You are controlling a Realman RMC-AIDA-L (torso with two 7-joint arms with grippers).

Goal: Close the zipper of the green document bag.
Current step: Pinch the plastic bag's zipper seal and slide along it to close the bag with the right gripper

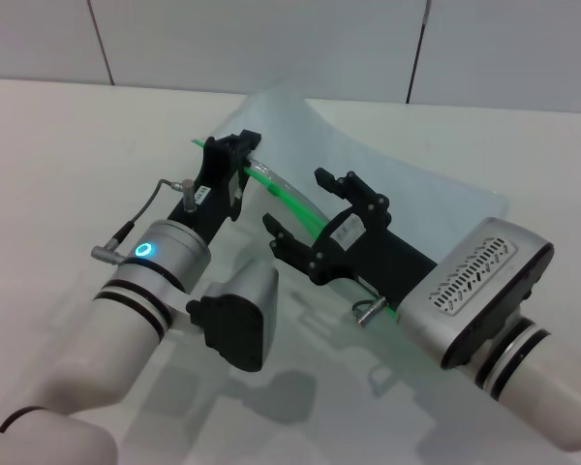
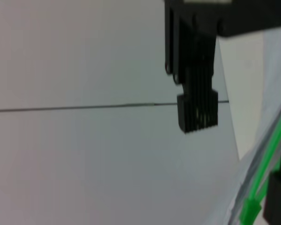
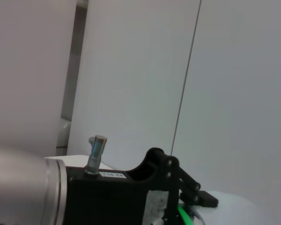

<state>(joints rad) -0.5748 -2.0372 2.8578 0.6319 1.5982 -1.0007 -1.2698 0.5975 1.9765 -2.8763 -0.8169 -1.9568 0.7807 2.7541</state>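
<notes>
Your green document bag (image 1: 407, 184) is lifted off the white table (image 1: 58, 145), its clear sheet curving up behind the two arms, and the zipper (image 1: 289, 199) runs as a bright green line from the left gripper across and down past the right one. Take the zipper as your landmark.

Your left gripper (image 1: 234, 155) sits at the far end of the zipper, closed narrow on the green strip there; it looks like the anchor that keeps the edge taut. In the left wrist view the green strip (image 2: 267, 154) passes just beside one ribbed finger (image 2: 198, 105), with a thicker green piece low down that may be the slider, though you cannot be sure from here.

Your right gripper (image 1: 305, 208) is at the middle of the zipper with its jaws spread wide, one finger on either side of the strip and not clamping it. The right wrist view shows only a sliver of green (image 3: 183, 216) beside the left gripper (image 3: 196, 197), so it does not settle where the slider is.

Judging from this, you are at the step of taking hold for the closing stroke; the zipper looks not yet shut. Next you need to find the slider, bring the right gripper's fingers onto it, pinch it firmly, and then draw along the strip while the left gripper holds tension.
</notes>
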